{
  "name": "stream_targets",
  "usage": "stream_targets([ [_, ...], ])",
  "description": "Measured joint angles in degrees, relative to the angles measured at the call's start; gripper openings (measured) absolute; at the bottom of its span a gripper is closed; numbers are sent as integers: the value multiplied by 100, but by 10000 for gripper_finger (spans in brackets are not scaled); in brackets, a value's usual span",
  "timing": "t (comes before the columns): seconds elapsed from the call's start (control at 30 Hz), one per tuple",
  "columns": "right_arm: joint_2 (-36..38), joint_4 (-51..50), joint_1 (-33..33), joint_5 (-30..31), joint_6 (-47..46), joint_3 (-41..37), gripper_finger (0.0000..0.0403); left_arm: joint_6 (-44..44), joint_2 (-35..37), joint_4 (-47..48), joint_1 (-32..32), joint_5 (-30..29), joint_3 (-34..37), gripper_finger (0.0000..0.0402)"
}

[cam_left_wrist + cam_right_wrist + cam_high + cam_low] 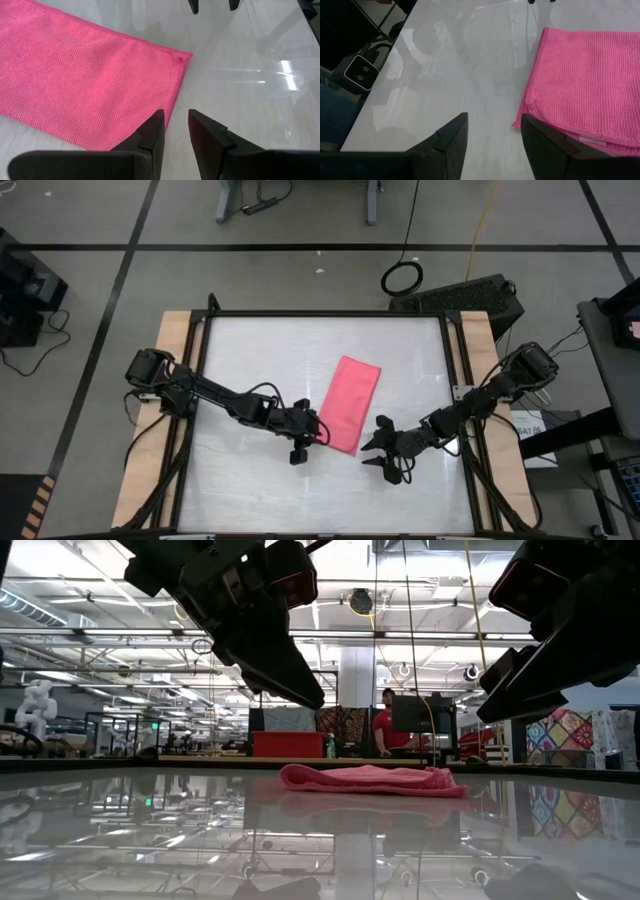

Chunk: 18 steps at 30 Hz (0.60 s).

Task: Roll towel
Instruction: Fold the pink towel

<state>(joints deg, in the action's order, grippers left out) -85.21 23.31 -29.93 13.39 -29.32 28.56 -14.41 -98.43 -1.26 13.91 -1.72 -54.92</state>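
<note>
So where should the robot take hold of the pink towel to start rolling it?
Best at the short end nearest the arms. The towel lies flat, folded into a long strip, so rolling would probably run along its length. The left hand and right hand, both open and empty, flank that end's corners and could pinch them from either side.

The table (250,490) had a glossy white top in a dark frame with bare wood side rails, and it stood on a grey floor (90,280) crossed by black tape lines. At twelve o'clock a coiled black cable (402,278) lay on the floor, with metal desk legs (372,202) beyond it. Across the table, a wide hall showed ceiling light strips (90,562), a red cabinet (287,744) and a person in a red shirt (385,730) at a monitor.
</note>
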Motion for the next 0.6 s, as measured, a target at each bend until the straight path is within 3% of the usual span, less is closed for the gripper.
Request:
stream_targets([
  [0.6, 0, 2, 0, -22, 0, 0, 173, 96, 0, 48, 0, 92, 0, 93],
])
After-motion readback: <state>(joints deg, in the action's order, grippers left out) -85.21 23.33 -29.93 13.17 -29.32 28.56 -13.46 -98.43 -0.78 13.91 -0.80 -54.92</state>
